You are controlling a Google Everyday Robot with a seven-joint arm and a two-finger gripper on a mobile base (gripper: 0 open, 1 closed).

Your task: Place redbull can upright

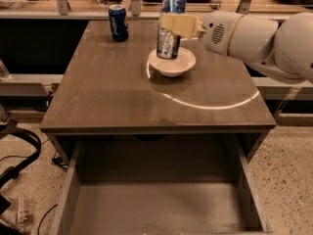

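Observation:
The redbull can (170, 39), slim, silver and blue, is held nearly upright above the white bowl (172, 64) at the back middle of the table. My gripper (177, 25) comes in from the right and is shut on the can's upper half, its tan finger (176, 25) across the can's front. The can's base hangs in front of the bowl's far rim; I cannot tell whether it touches the bowl.
A dark blue Pepsi-style can (118, 22) stands upright at the table's back left. The brown table top (122, 97) stretches toward me. An open drawer (156, 204) sticks out below the front edge. Cables lie on the floor at left.

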